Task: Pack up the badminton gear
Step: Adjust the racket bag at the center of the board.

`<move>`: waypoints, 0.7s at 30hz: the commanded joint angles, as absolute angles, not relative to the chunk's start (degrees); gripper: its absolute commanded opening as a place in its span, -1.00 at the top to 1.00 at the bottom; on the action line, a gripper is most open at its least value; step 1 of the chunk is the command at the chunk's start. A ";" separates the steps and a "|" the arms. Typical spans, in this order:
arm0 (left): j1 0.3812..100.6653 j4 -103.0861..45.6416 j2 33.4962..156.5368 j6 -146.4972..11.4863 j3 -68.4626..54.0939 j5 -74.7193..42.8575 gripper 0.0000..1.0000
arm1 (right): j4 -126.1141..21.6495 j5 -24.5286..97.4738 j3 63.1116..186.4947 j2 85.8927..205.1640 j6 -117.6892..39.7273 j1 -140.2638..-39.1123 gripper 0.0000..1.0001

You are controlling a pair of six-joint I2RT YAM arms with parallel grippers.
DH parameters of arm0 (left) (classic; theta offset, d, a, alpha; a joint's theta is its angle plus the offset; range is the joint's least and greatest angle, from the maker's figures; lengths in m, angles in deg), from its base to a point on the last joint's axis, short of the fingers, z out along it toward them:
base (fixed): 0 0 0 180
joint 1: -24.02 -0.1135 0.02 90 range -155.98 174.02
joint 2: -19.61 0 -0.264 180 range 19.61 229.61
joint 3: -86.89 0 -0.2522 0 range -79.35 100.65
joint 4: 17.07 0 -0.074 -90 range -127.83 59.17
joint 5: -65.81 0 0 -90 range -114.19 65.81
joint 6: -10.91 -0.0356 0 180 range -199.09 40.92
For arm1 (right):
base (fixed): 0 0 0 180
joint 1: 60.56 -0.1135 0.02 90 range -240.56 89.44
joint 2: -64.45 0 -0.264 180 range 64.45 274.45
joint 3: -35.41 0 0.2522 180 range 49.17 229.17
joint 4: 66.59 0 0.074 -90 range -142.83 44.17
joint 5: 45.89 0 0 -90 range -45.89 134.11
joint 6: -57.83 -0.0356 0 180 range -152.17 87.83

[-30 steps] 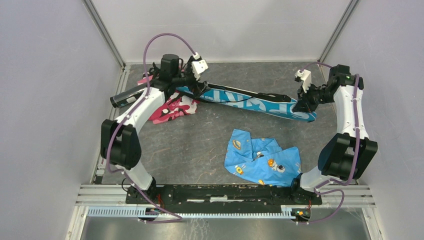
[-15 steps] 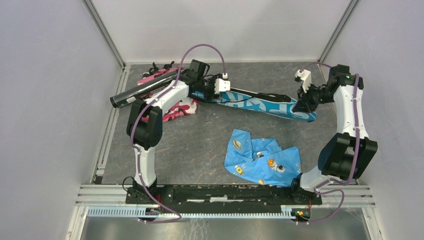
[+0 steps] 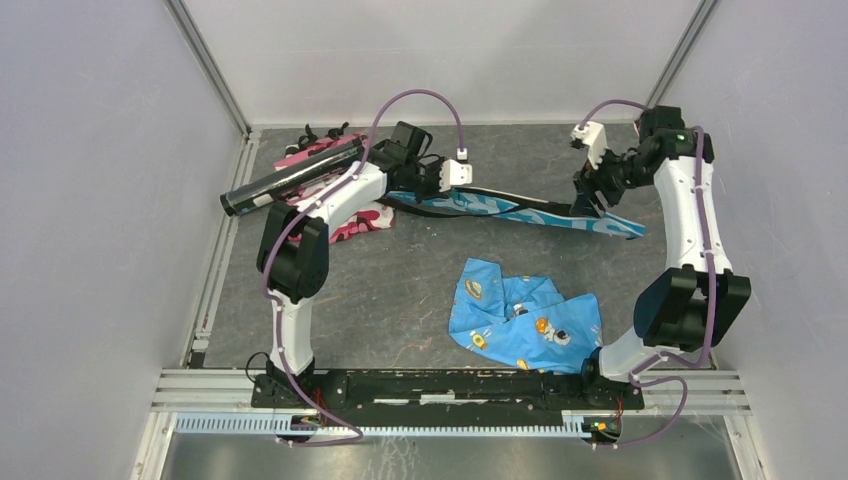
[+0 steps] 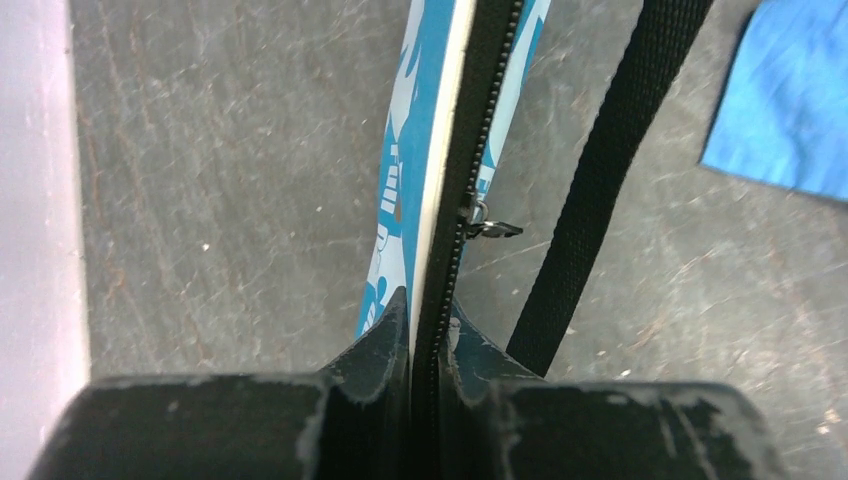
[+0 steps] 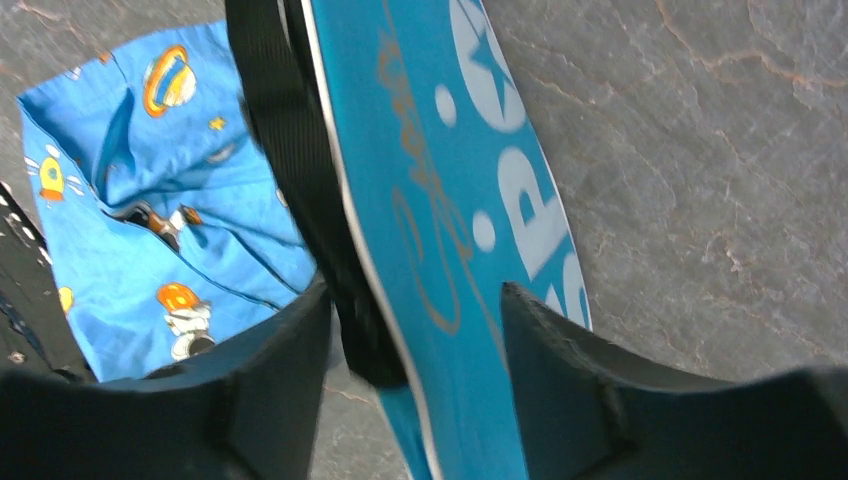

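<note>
Over the last second the left arm has swung away from the tube and bag to the left end of the blue racquet cover (image 3: pixel 520 210). The left gripper (image 3: pixel 436 186) has closed there. The right gripper (image 3: pixel 592 196) has drawn further back and spread its jaws, and the cover now shows as a narrower band, turned up on its edge.

Nearest the arm bases lies one blue cartoon-print cloth (image 3: pixel 525 325), crumpled, well apart from the rest.

Beyond it is the one cover, stretched between the two grippers. In the left wrist view the left gripper (image 4: pixel 425 312) is pinched tight on the cover's zipped edge (image 4: pixel 440 150). One zip pull (image 4: pixel 490 228) sits just past the fingers and one black strap (image 4: pixel 605 190) hangs beside it.

In the right wrist view the right gripper (image 5: pixel 415 320) stands well apart, with the cover's printed face (image 5: pixel 440 180) and the strap between its two fingers (image 5: pixel 270 380). Whether either finger still presses the fabric cannot be told.

Further back on the left lies one pink camouflage bag (image 3: pixel 345 222). One black tube (image 3: pixel 290 178) lies slanted across it.

The table (image 3: pixel 400 290) is dark grey, mottled and scuffed. Pale plain walls (image 3: pixel 110 200) close it in on three sides, with aluminium posts in the far corners.
</note>
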State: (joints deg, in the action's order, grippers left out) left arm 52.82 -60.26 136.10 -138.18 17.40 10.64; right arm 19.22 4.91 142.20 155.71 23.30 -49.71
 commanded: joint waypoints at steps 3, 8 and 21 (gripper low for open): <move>56.63 -62.12 131.50 -127.49 22.07 12.16 0.95 | 19.13 6.53 148.68 153.76 21.00 -56.53 -0.54; 58.72 -64.32 130.90 -123.83 23.35 10.72 0.84 | 18.25 6.12 149.66 153.79 18.38 -61.60 -0.66; 60.81 -65.82 130.56 -116.89 23.76 8.44 0.74 | 8.28 11.14 136.05 152.57 14.56 -69.13 -0.70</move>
